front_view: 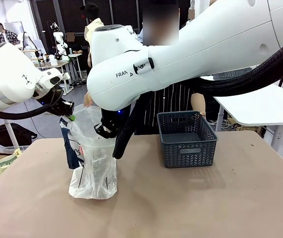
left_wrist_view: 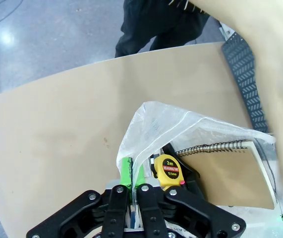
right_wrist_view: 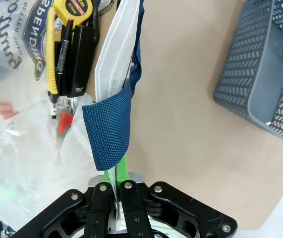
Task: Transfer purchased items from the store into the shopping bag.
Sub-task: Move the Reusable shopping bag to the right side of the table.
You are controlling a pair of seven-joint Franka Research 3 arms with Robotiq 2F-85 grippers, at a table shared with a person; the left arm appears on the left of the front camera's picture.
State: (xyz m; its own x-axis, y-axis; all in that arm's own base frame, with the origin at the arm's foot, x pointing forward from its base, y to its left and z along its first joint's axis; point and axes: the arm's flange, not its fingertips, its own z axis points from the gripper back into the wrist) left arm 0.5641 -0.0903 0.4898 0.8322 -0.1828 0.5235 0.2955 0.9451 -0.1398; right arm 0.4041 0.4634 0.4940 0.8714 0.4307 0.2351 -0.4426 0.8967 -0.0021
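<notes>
We see the left tool [left_wrist_view: 133, 174] and right tool [right_wrist_view: 117, 174] each clenched on one shopping bag [front_view: 94, 163]'s rim, one basket [front_view: 186, 148] standing nearby.

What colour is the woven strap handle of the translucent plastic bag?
Navy blue; the woven strap handle shows best in the right wrist view.

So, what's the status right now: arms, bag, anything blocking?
Left gripper shut on shopping bag rim; right gripper shut on the other side by navy handle. Yellow tape measure and spiral notebook in bag. Basket looks empty.
</notes>
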